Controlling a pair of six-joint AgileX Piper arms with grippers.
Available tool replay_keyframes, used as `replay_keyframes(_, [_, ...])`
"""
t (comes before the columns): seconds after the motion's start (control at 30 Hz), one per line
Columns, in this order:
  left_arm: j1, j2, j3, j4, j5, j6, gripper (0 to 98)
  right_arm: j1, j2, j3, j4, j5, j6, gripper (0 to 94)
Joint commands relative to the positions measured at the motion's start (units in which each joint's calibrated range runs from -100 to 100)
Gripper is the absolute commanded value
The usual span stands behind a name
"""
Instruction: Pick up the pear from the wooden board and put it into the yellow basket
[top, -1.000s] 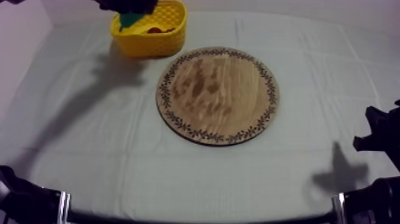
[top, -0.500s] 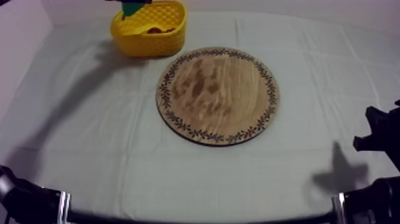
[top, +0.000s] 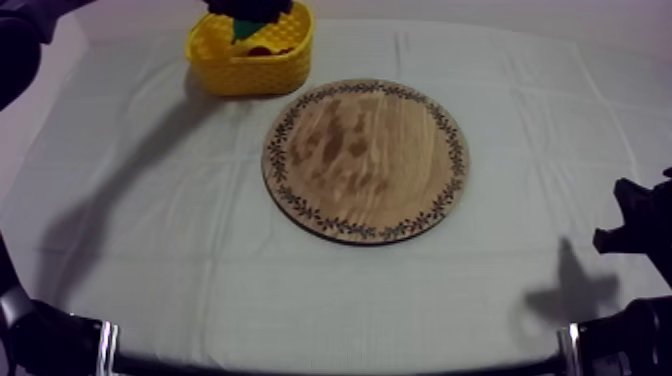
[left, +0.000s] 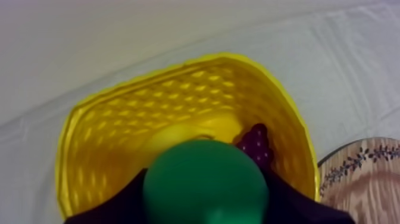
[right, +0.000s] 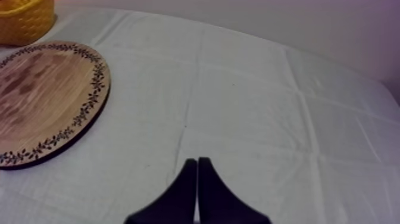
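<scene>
My left gripper (top: 247, 14) hangs over the yellow basket (top: 222, 68) at the table's far left, shut on the green pear (left: 204, 183). In the left wrist view the pear sits between my dark fingers, right above the basket's inside (left: 125, 131). A banana (left: 178, 134) and a bunch of grapes (left: 256, 145) lie in the basket under it. The round wooden board (top: 366, 158) in the middle of the table is bare. My right gripper (right: 197, 170) rests low at the right side (top: 632, 232), fingers together in a narrow wedge over the cloth.
The board's patterned rim (right: 89, 104) lies to the left of my right gripper, with open cloth between them. A small red fruit (top: 262, 49) peeks out inside the basket. The basket (right: 24, 21) stands beyond the board's far edge.
My left gripper with the pear has shifted right, from the basket's left edge to above its middle. The right arm is still.
</scene>
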Motion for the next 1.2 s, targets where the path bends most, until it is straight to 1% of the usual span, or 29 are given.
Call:
replay_keyframes(0.0, [0.02, 2.76, -2.46, -0.37, 0.57, 0.19, 40.9, -0.01, 0.01, 0.05, 0.01, 0.01, -0.01, 0.5])
replay_keyframes(0.17, [0.01, 6.09, -6.74, -1.23, 1.93, 0.89, 40.6, -0.01, 0.01, 0.05, 0.01, 0.01, -0.01, 0.5])
replay_keyframes(0.3, [-0.22, 7.27, -8.13, -1.42, 2.36, 1.05, 41.4, -0.01, 0.01, 0.05, 0.01, 0.01, -0.01, 0.5])
replay_keyframes(0.33, [-0.27, 7.38, -8.26, -1.44, 2.40, 1.07, 42.8, -0.01, 0.01, 0.05, 0.01, 0.01, -0.01, 0.5])
replay_keyframes(0.4, [-0.37, 7.39, -8.42, -1.46, 2.45, 1.31, 50.4, -0.01, 0.01, 0.05, 0.01, 0.01, -0.01, 0.5])
replay_keyframes(0.5, [-0.51, 6.86, -8.14, -1.54, 2.48, 2.13, 68.8, -0.01, 0.01, 0.05, 0.01, 0.01, -0.01, 0.5])
replay_keyframes(0.57, [-0.66, 6.18, -7.72, -1.56, 2.35, 2.86, 77.7, -0.01, 0.01, 0.05, 0.01, 0.01, -0.01, 0.5])
replay_keyframes(0.67, [-0.83, 4.74, -6.42, -1.58, 2.02, 3.84, 86.3, -0.01, 0.01, 0.05, 0.01, 0.01, -0.01, 0.5])
replay_keyframes(0.73, [-0.99, 3.60, -5.29, -1.58, 1.64, 4.25, 89.3, -0.01, 0.01, 0.05, 0.01, 0.01, -0.01, 0.5])
replay_keyframes(0.83, [-1.32, 1.68, -3.24, -1.58, 0.48, 4.63, 90.2, -0.01, 0.01, 0.05, 0.01, 0.01, -0.01, 0.5])
replay_keyframes(0.93, [-1.76, -0.53, -1.40, -1.58, -0.22, 4.88, 88.8, -0.01, 0.01, 0.05, 0.01, 0.01, -0.01, 0.5])
replay_keyframes(1.03, [-2.24, -3.45, 0.51, -1.57, -0.37, 5.04, 85.4, -0.01, 0.01, 0.05, 0.01, 0.01, -0.01, 0.5])
replay_keyframes(1.17, [-3.24, -8.99, 3.92, -1.30, -0.45, 5.03, 78.4, -0.01, 0.01, 0.05, 0.01, 0.01, -0.01, 0.5])
